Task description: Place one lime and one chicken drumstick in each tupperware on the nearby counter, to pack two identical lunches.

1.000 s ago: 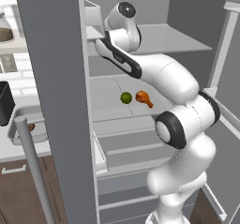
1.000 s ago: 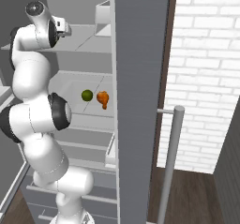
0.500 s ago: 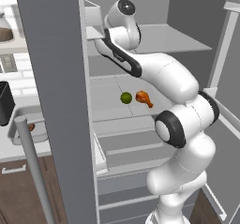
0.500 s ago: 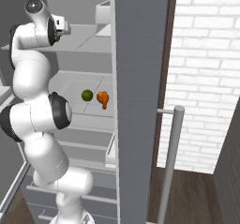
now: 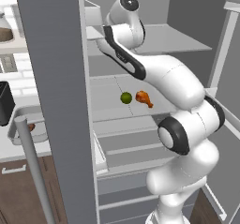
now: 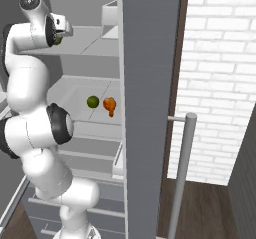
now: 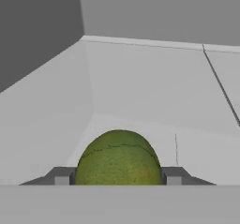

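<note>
Now we see the claw (image 7: 118, 180) pinching a lime (image 7: 118, 158) between its two dark fingertips (image 7: 61, 176), one tip pressed to each side of the fruit, up on the upper fridge shelf (image 5: 178, 39). In the right base view that held lime (image 6: 58, 40) peeks out as a green sliver just under the hand. Being round, it has no long axis we can name. One shelf lower, a second lime (image 5: 126, 97) lies just beside a chicken drumstick (image 5: 144, 98), the two apart by a narrow gap. The drumstick's long axis runs along the middle shelf (image 5: 108, 107); in the left base view its fat end is toward the lime and its thin bone end points down and to the right, while in the right base view the drumstick (image 6: 109, 104) shows its thin end pointing downward. Compared with a second ago, the arm has risen and begun to draw back from the upper shelf, the claw has closed from wide spread onto the lime, and the lower lime and drumstick have not moved.
</note>
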{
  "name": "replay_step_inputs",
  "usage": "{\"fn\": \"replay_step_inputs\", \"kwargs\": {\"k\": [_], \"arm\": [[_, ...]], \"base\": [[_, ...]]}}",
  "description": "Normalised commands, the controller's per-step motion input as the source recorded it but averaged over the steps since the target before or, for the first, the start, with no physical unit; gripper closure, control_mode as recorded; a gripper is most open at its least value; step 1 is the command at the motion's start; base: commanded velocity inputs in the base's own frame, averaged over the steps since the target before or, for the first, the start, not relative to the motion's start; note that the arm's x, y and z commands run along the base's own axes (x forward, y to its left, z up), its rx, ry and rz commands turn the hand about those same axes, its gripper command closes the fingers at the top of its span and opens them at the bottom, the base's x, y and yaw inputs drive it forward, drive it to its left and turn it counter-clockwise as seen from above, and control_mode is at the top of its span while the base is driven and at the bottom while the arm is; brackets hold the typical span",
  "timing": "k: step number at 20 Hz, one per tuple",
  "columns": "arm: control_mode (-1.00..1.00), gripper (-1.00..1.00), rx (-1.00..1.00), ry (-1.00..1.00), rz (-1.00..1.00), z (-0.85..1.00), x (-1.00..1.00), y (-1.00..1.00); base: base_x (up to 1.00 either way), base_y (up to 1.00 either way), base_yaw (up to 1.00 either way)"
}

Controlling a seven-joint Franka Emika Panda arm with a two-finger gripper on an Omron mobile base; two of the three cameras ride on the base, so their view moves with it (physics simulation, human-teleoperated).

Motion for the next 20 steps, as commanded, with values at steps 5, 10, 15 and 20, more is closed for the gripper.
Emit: {"fn": "replay_step_inputs", "kwargs": {"k": [5, 10, 15, 20], "arm": [[-1.00, 1.00, 0.02, -0.13, -0.04, 0.00, -1.00, -0.72], [-1.00, 1.00, 0.05, -0.13, -0.09, 0.00, -1.00, -0.81], [-1.00, 1.00, 0.01, 0.00, -0.16, 0.00, -1.00, -0.75], [-1.00, 1.00, 0.00, 0.17, -0.19, -0.01, -1.00, -0.49]], "base": [[0.00, 0.00, 0.00], [0.00, 0.00, 0.00], [0.00, 0.00, 0.00], [0.00, 0.00, 0.00]]}}
